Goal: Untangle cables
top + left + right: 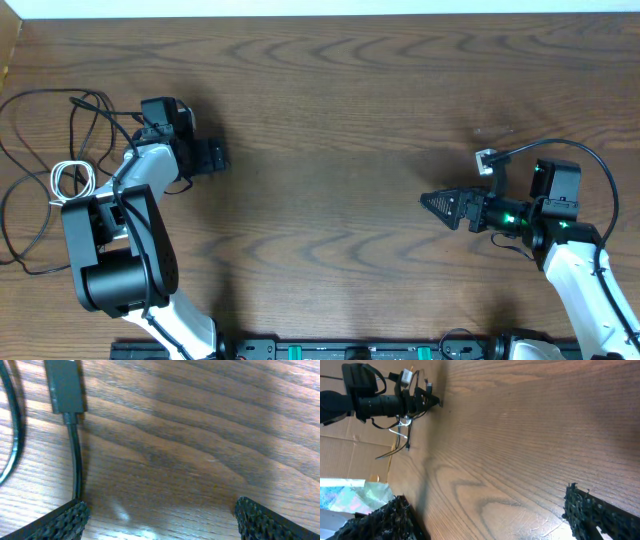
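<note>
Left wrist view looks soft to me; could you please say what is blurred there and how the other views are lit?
Left wrist: the black plug and its cord are slightly soft; a pale sheen lies on the table. Overhead: sharp, evenly lit, only faint shadows. Right wrist: steeply slanted, with sheen on the table at right.

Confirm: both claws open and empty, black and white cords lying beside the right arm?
No: the black cord and white cord lie beside the left arm, per the overhead view. Left claw and right claw are open and empty.
</note>
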Controlling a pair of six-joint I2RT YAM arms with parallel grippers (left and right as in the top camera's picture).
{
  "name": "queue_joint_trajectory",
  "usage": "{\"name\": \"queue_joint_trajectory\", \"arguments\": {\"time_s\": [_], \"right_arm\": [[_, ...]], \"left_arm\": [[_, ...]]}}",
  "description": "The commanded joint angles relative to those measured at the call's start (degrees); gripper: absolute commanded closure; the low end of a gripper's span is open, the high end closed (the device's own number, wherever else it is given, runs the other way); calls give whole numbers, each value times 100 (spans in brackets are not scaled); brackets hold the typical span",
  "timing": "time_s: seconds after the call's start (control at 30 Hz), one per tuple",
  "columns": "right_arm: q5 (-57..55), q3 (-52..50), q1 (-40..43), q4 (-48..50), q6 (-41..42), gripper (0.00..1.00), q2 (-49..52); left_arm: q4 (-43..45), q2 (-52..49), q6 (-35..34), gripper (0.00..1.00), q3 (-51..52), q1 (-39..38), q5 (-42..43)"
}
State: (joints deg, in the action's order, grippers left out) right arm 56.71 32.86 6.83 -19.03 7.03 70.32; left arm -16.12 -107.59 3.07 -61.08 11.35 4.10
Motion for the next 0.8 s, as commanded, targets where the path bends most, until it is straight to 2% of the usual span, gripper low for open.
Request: {"name": "queue_joint_trajectory", "arguments": {"time_s": [0.0,0.53,0.77], "right_arm": [[20,22,-17,-7,24,1,-68],[22,22,-17,-35,133,1,-68],[20,22,-17,-114,131,1,-68]], "left_arm": [[-13,-76,37,6,87,9,-225],[-20,-79,39,6,87,125,-229],[-35,-79,39,5,87,498,-634]]}}
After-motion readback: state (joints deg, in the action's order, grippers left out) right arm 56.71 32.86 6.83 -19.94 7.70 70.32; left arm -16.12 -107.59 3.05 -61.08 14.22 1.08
